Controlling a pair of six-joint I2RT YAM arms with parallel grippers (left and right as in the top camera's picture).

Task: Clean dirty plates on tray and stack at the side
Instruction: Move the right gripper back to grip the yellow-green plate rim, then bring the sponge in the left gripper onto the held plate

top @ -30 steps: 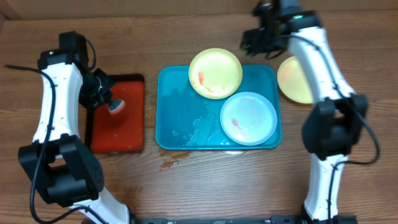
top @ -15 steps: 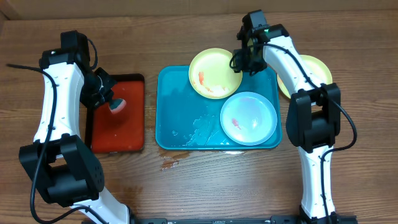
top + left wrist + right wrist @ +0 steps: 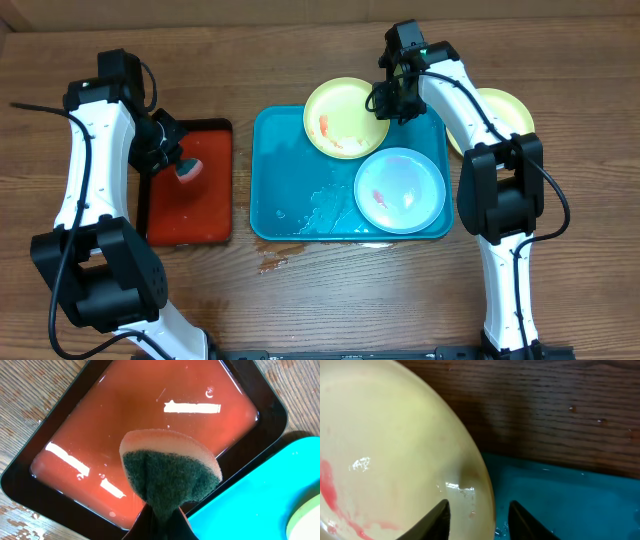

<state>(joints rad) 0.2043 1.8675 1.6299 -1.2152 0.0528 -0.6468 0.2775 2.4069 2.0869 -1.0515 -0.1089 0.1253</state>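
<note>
Right gripper (image 3: 480, 519), swung in from beside the tray (image 3: 290, 200), now straddles, spread, my next yellow plate (image 3: 345, 118); left gripper (image 3: 160, 521) pinches sponge (image 3: 170, 475).

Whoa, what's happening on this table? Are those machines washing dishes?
Pretty much. Two robot arms are cleaning plates. The left gripper is shut on a sponge over the red tray. The right gripper has its open jaws either side of the rim of a smeared yellow-green plate on the turquoise tray. A light blue plate with a red smear also sits on that tray. A second yellow-green plate lies on the table beside it.
</note>
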